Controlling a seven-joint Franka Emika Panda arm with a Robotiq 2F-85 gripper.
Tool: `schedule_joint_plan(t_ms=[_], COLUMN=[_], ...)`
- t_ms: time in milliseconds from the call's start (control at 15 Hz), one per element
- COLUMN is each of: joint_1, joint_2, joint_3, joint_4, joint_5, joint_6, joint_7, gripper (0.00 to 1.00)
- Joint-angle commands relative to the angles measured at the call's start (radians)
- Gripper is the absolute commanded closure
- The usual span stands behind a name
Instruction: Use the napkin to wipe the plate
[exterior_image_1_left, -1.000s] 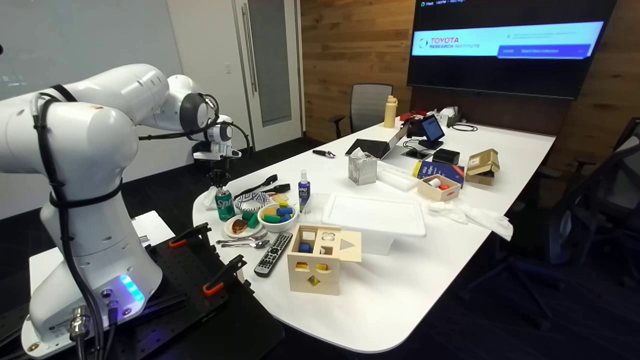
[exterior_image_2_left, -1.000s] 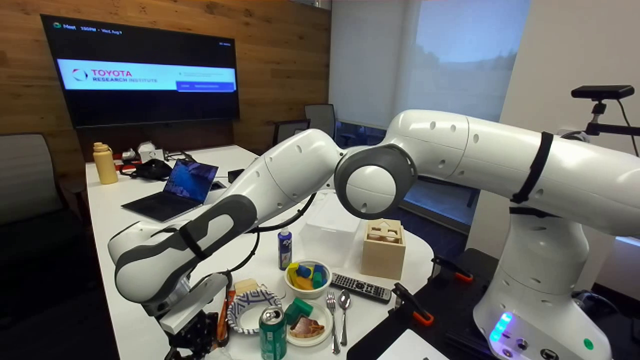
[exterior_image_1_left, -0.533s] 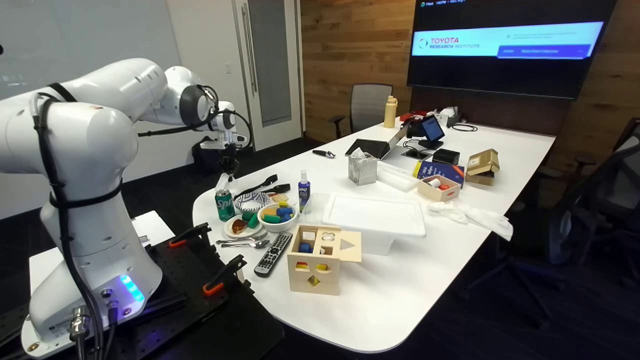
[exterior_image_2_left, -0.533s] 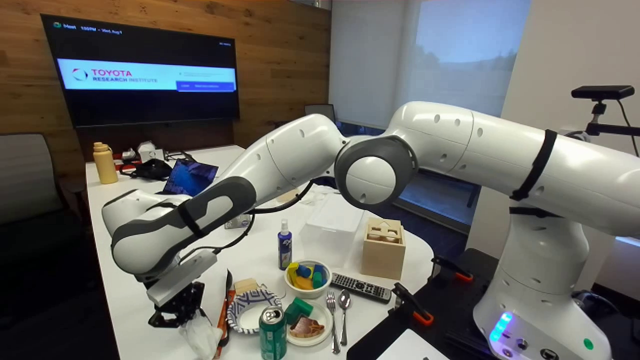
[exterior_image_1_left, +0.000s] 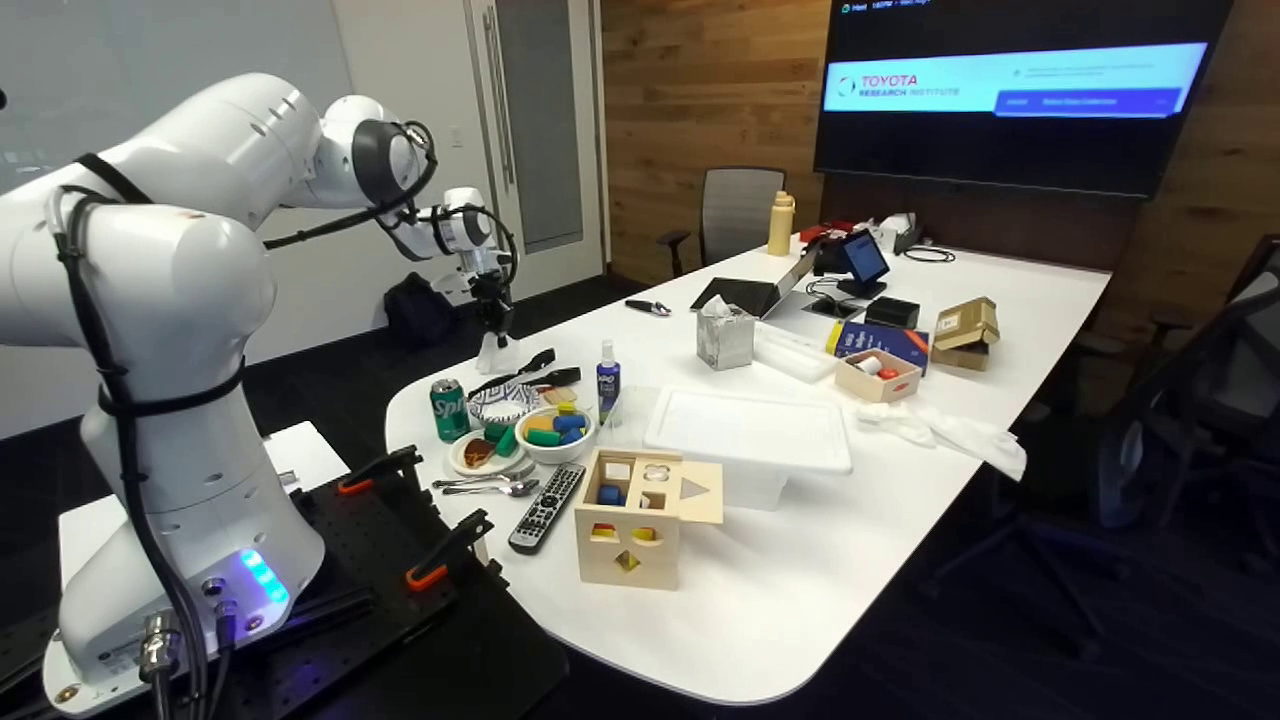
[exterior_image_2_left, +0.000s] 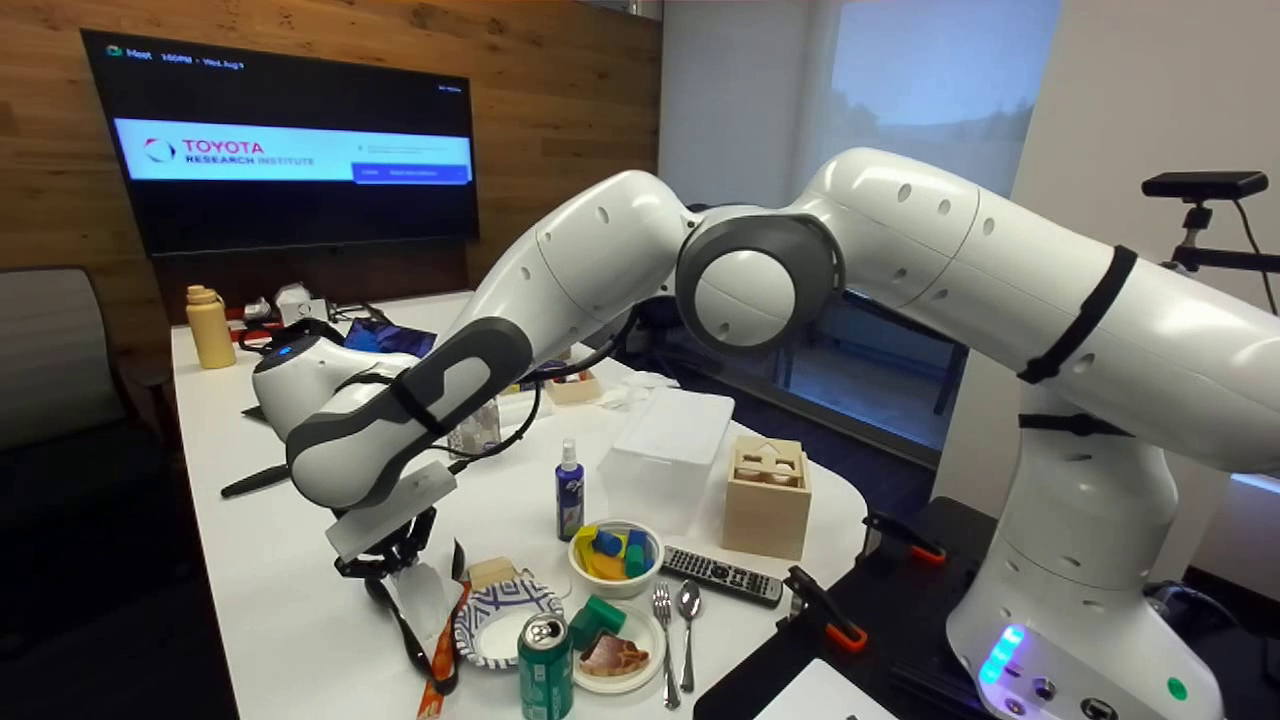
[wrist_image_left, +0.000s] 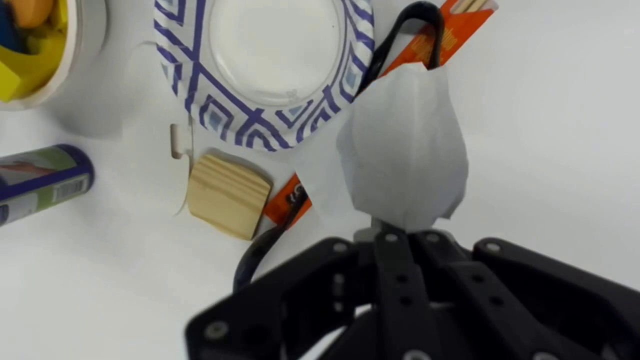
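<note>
My gripper (wrist_image_left: 410, 227) is shut on the white napkin (wrist_image_left: 407, 145), which hangs from the fingertips. In both exterior views the napkin (exterior_image_1_left: 492, 357) (exterior_image_2_left: 425, 595) hangs low over the table; I cannot tell whether it touches. The flat white plate (exterior_image_2_left: 640, 622) holds toy meat and green blocks, and also shows in an exterior view (exterior_image_1_left: 508, 462); it is out of the wrist view. Between napkin and plate stands the blue-patterned round dish (wrist_image_left: 277, 50), empty, also in both exterior views (exterior_image_2_left: 505, 625) (exterior_image_1_left: 503, 402). The napkin hides part of a black utensil (wrist_image_left: 260, 250).
A green soda can (exterior_image_2_left: 546, 665) stands by the plate and dish. A bowl of blocks (exterior_image_2_left: 617, 585), a spray bottle (exterior_image_2_left: 570, 490), a fork (exterior_image_2_left: 664, 650) and a spoon (exterior_image_2_left: 688, 640) are nearby. An orange chopstick sleeve (wrist_image_left: 462, 30) and a wooden piece (wrist_image_left: 227, 197) lie by the dish.
My gripper has risen with the napkin from behind the can. It has moved along the table edge, away from the robot base, to beside the patterned dish. The tabletop objects have not moved.
</note>
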Motion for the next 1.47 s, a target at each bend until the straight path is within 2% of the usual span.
schedule_joint_plan(t_ms=[0,400,667,1000,1400], joint_1=[0.001,-0.016,-0.039,-0.05,-0.053], joint_2=[-0.146,-0.283,-0.336,-0.314,-0.318], joint_3=[-0.012,-0.024,-0.056,-0.102,-0.084], joint_4=[-0.238,-0.492,-0.669,-0.738,-0.753], joint_5=[-0.002,0.009,-0.033,-0.081,-0.079], joint_6=[0.086,0.149,0.27,0.416,0.448], joint_7=[0.078,0.224,0.273,0.271,0.221], gripper=[1.0,1.0,1.0,1.0,1.0])
